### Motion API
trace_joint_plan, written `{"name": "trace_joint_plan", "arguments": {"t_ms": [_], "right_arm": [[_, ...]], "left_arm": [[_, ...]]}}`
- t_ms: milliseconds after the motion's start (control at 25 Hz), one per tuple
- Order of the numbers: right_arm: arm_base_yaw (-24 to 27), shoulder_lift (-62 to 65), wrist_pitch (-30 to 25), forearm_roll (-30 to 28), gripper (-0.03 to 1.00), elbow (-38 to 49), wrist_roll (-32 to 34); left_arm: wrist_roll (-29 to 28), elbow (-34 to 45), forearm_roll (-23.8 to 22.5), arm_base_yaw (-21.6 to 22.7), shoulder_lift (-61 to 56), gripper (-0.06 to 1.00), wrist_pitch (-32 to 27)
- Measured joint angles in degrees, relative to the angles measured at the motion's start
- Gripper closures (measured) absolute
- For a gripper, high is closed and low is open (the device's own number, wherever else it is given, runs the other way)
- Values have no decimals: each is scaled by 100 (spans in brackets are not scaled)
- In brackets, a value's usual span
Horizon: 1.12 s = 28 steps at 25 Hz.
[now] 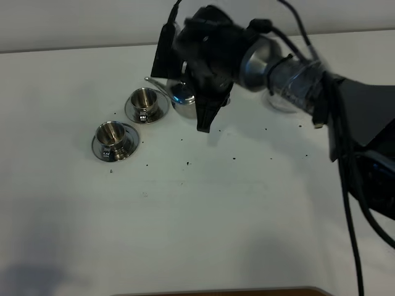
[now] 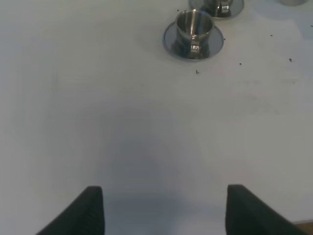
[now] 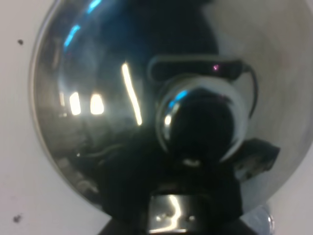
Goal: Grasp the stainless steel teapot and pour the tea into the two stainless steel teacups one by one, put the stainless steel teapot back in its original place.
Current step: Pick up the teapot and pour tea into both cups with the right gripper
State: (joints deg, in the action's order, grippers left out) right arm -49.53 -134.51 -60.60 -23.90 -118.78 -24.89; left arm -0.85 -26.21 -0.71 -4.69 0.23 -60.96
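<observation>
The stainless steel teapot (image 1: 182, 98) stands or hangs just right of the farther teacup (image 1: 145, 102), its thin spout (image 1: 153, 81) pointing back left. My right gripper (image 1: 200, 110) comes down over it, shut on its loop handle (image 3: 168, 213). In the right wrist view the shiny lid and knob (image 3: 200, 122) fill the picture. The nearer teacup (image 1: 114, 137) sits on its saucer to the front left. The original place, a steel disc (image 1: 279, 103), is mostly hidden behind the right arm. My left gripper (image 2: 164, 210) is open over bare table, short of the nearer teacup (image 2: 193, 32).
Dark specks (image 1: 187, 163) lie scattered on the white table (image 1: 203, 216). The right arm's cables (image 1: 345, 185) hang at the right. The table's front edge (image 1: 247, 291) shows at the bottom. The left arm is out of the high view.
</observation>
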Motion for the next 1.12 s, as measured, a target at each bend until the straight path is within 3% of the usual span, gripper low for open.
{"name": "trace_joint_plan", "arguments": {"t_ms": [1120], "right_arm": [[-438, -392, 198, -1974, 78, -44, 192]], "left_arm": [[0, 0, 0, 0, 0, 36, 0]]}}
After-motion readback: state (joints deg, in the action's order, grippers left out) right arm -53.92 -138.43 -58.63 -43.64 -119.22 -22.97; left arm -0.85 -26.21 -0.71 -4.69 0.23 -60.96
